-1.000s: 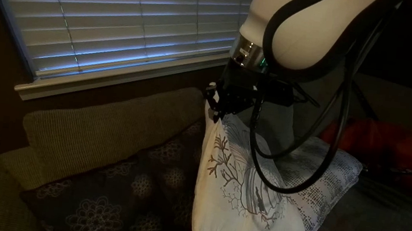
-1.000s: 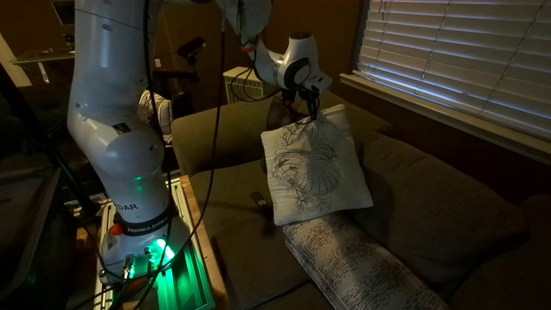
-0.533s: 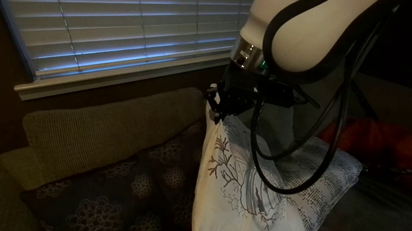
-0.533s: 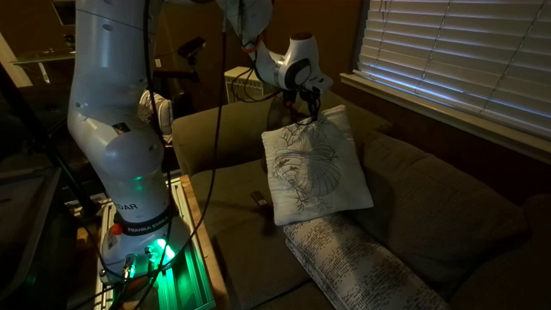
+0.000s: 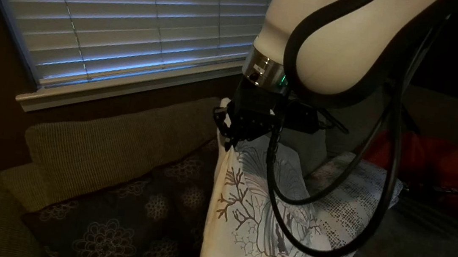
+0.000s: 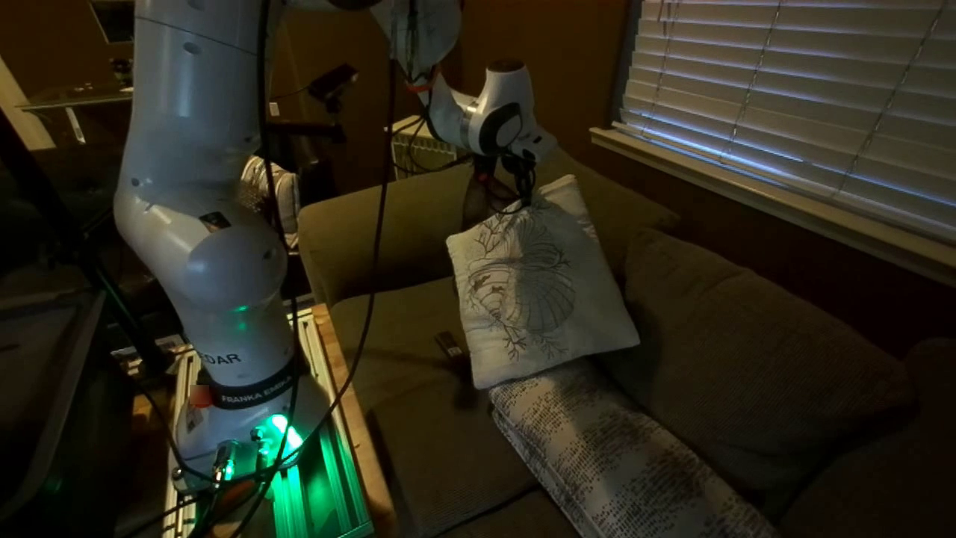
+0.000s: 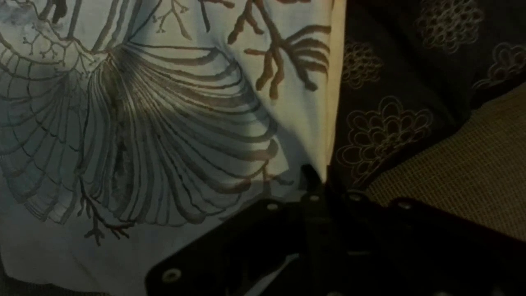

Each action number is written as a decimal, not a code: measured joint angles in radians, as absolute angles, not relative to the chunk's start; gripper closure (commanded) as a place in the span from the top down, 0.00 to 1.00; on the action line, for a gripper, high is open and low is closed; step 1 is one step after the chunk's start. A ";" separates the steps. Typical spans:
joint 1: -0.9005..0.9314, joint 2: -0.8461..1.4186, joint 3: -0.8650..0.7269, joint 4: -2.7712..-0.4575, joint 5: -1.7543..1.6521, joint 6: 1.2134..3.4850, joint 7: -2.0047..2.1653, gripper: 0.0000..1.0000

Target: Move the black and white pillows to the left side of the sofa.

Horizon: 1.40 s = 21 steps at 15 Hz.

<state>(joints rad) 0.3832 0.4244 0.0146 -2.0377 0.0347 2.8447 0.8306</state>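
The cream-white pillow with branch and shell print (image 5: 223, 238) hangs tilted from my gripper (image 5: 230, 145), which is shut on its upper edge. The pillow also shows in an exterior view (image 6: 538, 299) and fills the left of the wrist view (image 7: 164, 144). The gripper shows there (image 6: 525, 196) and in the wrist view (image 7: 322, 176). The black pillow with pale flower outlines (image 5: 134, 216) leans on the sofa (image 5: 115, 155), just beside the white pillow; it shows at right in the wrist view (image 7: 411, 78). The white pillow's bottom is near or against the sofa seat; contact is unclear.
A grey-patterned pillow (image 5: 348, 205) lies on the seat beside the white pillow, also here (image 6: 612, 448). A red cloth (image 5: 430, 158) lies farther right. A small dark object (image 6: 449, 345) is on the seat. A window sill (image 5: 131, 88) runs behind the sofa. Arm cables hang before the pillow.
In the last half second the gripper and white pillow have moved left in both exterior views, and lower in one of them. The black and grey-patterned pillows look unmoved. The grip stays shut.
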 measured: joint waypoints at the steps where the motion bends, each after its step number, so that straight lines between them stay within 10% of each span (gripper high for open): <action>1: 0.396 0.426 0.017 -2.039 0.035 2.861 0.846 0.01; 21: 0.622 0.471 -0.078 -2.176 0.096 3.514 1.026 0.04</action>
<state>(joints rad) 0.6215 0.4712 -0.0784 -2.1762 0.0955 3.5135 1.0256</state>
